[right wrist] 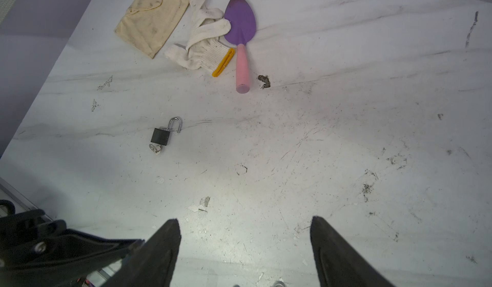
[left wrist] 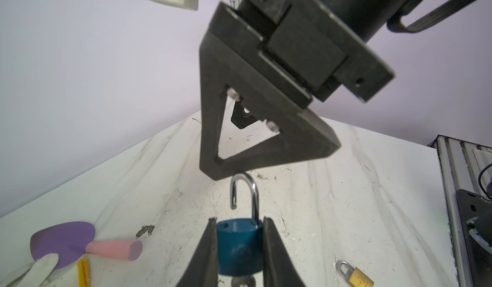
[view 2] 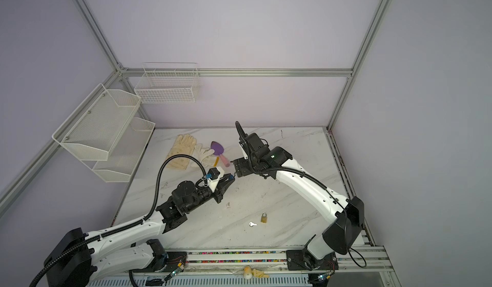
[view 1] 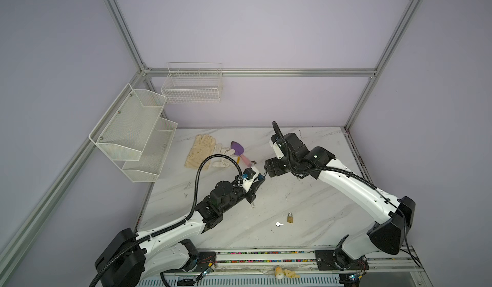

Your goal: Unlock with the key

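Observation:
My left gripper (left wrist: 239,223) is shut on a blue padlock (left wrist: 239,245), one finger on each side of its body. The lock's silver shackle (left wrist: 253,192) stands open, one leg free of the body. A silver key head (left wrist: 242,281) shows at the lock's underside. My right gripper (right wrist: 245,221) is open and empty, and its finger (left wrist: 213,166) hangs just beyond the shackle. In both top views the two grippers (view 1: 262,178) (view 2: 235,170) meet above the middle of the table.
A brass padlock (view 1: 290,217) and a loose silver key (view 1: 279,224) lie near the table's front. A black padlock (right wrist: 161,136) with an open shackle lies on the table. Gloves (view 1: 201,151) and a purple trowel (view 1: 237,148) lie at the back, and wire baskets (view 1: 133,131) hang on the left wall.

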{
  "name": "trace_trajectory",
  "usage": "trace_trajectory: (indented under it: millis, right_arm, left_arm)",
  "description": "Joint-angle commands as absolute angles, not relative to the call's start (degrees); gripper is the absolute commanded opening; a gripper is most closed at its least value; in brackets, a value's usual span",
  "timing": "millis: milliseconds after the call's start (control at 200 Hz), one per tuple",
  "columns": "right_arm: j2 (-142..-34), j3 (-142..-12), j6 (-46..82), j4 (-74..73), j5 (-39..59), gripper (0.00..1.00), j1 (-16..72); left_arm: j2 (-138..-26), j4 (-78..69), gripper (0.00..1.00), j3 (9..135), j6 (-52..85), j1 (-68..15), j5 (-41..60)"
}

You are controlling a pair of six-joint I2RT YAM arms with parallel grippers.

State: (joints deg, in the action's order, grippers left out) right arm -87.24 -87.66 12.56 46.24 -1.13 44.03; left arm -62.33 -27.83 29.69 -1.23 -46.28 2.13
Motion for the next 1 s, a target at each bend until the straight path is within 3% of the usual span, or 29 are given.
trace_trajectory:
  millis: [0,995]
  right_arm:
    - [-86.71,-90.58,11.39,48.61,-2.65,0.8,43.81]
    - [-85.61,-85.44,8.16,49.29,2.23,0.81,43.76]
  left_arm:
    - [-61.67,-32.34,0.0,28.08,-2.8,-46.45,2.37]
    - [-63.56,-33.63,0.0,28.86,-1.37,-46.58,0.7]
